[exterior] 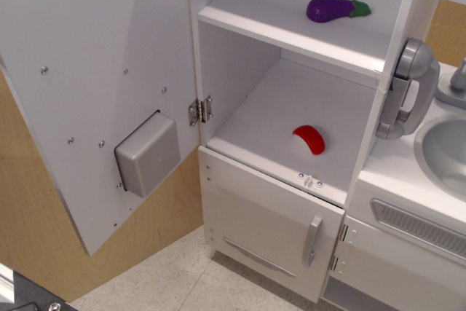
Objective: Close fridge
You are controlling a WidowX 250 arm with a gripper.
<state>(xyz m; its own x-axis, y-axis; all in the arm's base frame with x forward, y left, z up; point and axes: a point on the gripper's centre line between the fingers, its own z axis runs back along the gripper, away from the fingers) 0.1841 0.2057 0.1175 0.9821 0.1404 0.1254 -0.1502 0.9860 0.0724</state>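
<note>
The fridge [291,100] is a tall white cabinet with white shelves and stands open. Its big white door [95,85] is swung out to the left on a metal hinge [199,110]. I see the door's inner face, with the grey back of the dispenser recess [148,153] and several screws. A purple eggplant [335,9] lies on the upper shelf. A red piece [310,138] lies on the lower shelf. The gripper is out of view.
A shorter white lower door [269,223] with a small grey handle [312,239] is shut below the shelves. A grey toy phone [408,89] hangs on the fridge's right post. The grey sink [444,151] lies at right. A wooden wall is behind the door.
</note>
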